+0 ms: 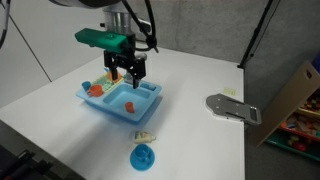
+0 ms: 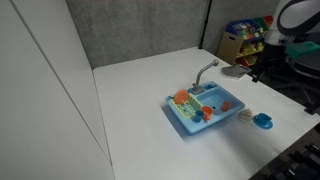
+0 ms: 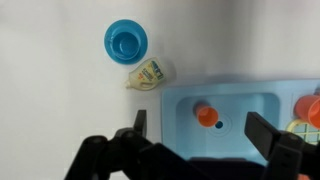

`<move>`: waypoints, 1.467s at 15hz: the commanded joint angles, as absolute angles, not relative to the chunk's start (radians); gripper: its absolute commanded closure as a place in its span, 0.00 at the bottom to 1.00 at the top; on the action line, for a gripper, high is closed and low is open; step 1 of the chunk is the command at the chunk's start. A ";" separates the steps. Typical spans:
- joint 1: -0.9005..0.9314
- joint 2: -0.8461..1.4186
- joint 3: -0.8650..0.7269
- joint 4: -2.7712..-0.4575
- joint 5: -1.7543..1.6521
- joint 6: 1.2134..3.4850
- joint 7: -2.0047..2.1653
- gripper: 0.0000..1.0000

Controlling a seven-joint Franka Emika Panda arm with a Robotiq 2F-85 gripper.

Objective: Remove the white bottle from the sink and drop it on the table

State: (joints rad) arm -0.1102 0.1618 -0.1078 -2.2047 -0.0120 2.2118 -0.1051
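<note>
The white bottle [image 3: 150, 73] lies on its side on the table [image 3: 50, 90], just outside the sink's corner and next to a small round blue dish [image 3: 126, 42]. It also shows in both exterior views [image 1: 145, 135] [image 2: 245, 115]. The light-blue sink [image 1: 150, 103] [image 2: 228, 108] [image 3: 255, 100] holds an orange item [image 3: 206, 114] in its basin. My gripper [image 3: 203, 128] [image 1: 128, 72] hangs open and empty above the basin, with its fingers spread wide on either side of the orange item. It holds nothing.
The sink's side tray holds orange toys [image 1: 97, 89] [image 2: 182, 98]. The grey faucet [image 2: 205, 72] stands at the sink's back. A grey flat object [image 1: 232, 107] lies on the table's far side. The blue dish also shows near the table edge [image 1: 144, 157] [image 2: 263, 121].
</note>
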 commanded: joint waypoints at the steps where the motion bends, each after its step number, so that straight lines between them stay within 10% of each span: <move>1: -0.113 0.162 -0.105 -2.203 -0.013 2.209 -0.105 0.00; 22: -0.068 -0.257 -0.080 -2.327 -0.059 1.971 -0.143 0.00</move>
